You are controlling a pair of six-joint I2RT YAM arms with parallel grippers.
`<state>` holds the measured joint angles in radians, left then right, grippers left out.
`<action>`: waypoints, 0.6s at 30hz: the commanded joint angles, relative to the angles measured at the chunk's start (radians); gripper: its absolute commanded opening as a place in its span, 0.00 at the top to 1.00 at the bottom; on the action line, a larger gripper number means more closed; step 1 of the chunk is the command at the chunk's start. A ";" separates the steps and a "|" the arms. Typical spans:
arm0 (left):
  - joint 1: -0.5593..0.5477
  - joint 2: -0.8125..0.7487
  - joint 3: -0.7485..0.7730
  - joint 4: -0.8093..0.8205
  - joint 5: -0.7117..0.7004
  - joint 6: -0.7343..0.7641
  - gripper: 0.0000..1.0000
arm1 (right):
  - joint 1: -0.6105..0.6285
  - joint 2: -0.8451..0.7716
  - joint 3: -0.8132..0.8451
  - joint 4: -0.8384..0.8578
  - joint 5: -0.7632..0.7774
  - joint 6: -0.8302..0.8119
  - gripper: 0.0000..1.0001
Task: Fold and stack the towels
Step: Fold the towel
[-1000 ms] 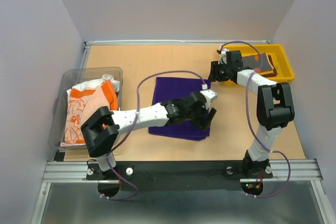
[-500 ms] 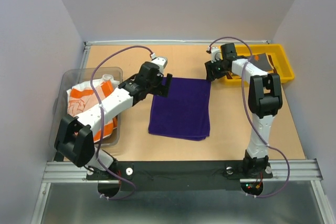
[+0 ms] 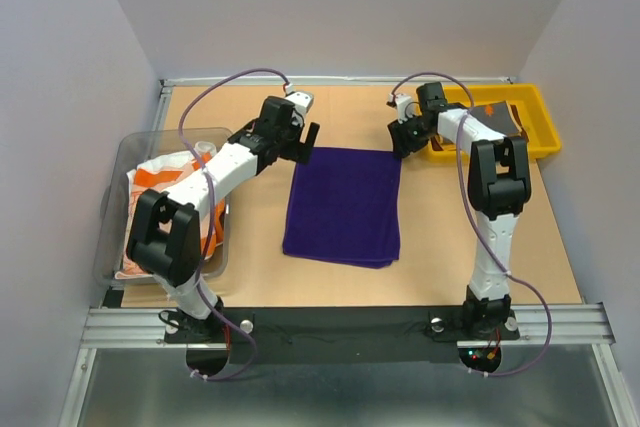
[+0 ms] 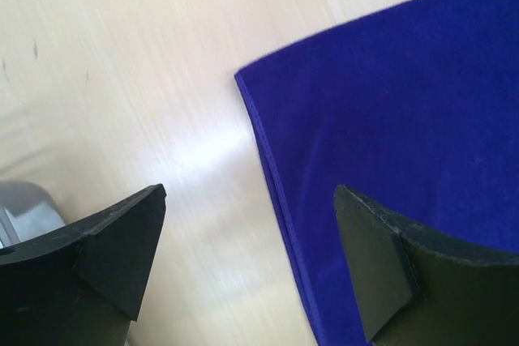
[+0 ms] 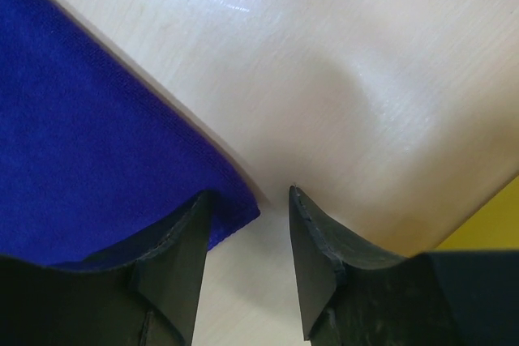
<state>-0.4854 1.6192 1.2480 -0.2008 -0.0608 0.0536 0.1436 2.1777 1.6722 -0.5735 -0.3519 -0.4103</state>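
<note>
Your left arm reached forward from its base and angled toward the middle of the table, its wrist pitched down. Your left gripper (image 4: 247, 261) stood with its jaws spread wide and nothing between the fingers (image 4: 117, 253), both dark pads clear in the wrist view. Your right arm rose from its base, elbow high, and stretched out toward the far side, the wrist bent inward and down. Your right gripper (image 5: 247, 261) hung low with its fingers (image 5: 174, 269) partly apart, a narrow gap between the tips and nothing clamped there.
</note>
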 commanded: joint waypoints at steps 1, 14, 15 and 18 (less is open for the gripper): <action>0.030 0.048 0.105 0.037 0.029 0.083 0.05 | -0.013 0.036 0.050 -0.058 -0.035 -0.038 0.52; 0.016 0.025 0.059 -0.051 0.030 -0.127 0.09 | -0.010 -0.079 0.026 -0.077 0.043 0.100 0.47; 0.016 -0.017 0.000 -0.057 0.027 -0.197 0.10 | -0.010 -0.103 0.015 -0.069 0.060 0.152 0.46; 0.013 -0.114 -0.103 -0.080 0.006 -0.313 0.14 | 0.010 -0.211 -0.060 -0.060 0.146 0.264 0.45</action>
<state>-0.4698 1.6424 1.2312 -0.2462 -0.0299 -0.0761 0.1452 2.1292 1.6642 -0.6167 -0.3218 -0.2909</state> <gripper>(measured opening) 0.890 0.545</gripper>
